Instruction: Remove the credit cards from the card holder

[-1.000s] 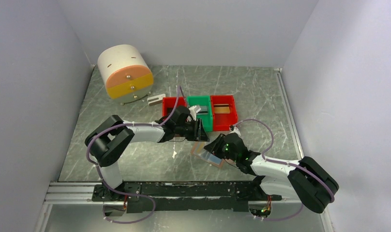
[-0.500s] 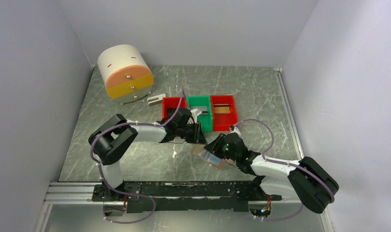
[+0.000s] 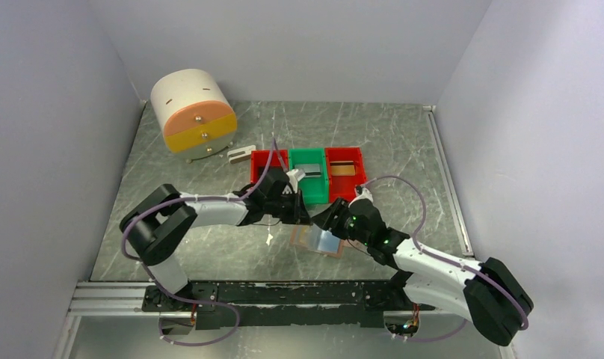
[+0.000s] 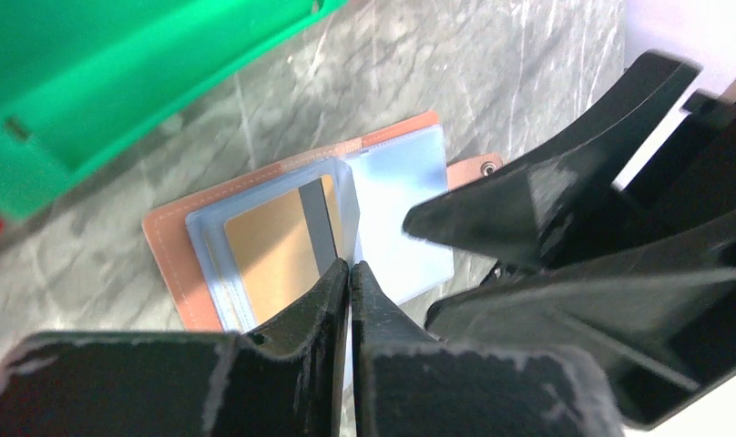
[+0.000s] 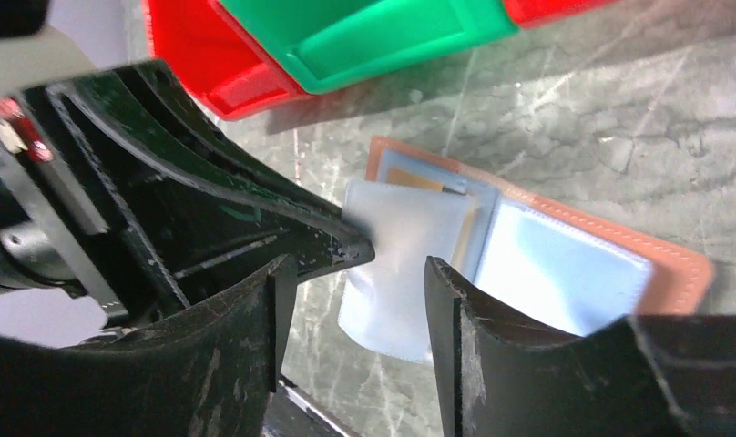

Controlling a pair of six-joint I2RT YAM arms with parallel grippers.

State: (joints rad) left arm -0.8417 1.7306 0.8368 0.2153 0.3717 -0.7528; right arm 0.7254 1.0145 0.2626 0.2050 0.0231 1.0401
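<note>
Jaws on your left gripper (image 4: 349, 269) have just pressed together beside the gold-brown card (image 4: 269, 250) in the card holder (image 4: 168, 232) lying open on the table (image 4: 492, 82), pinch unconfirmed, while your right gripper (image 5: 357, 273) has spread, so a pull looks imminent.

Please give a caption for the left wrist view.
Shut left tool over the open card holder, gold-brown card in its pocket.
</note>
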